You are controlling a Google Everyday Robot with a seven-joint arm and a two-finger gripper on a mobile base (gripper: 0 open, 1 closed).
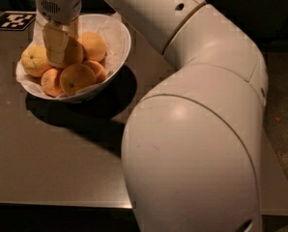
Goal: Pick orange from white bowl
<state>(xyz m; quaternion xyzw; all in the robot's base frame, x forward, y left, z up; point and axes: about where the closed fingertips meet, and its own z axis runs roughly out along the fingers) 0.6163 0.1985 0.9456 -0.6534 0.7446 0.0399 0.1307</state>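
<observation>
Gripper [56,61] sits down in the bowl [124,56], orange [78,78] just below-right of it. Can't tell if it's clamped on anything.

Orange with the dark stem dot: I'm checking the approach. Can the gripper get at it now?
Probably yes. The gripper hangs in the white bowl just behind the orange, which lies uncovered at the front, on top of the other fruit.
</observation>
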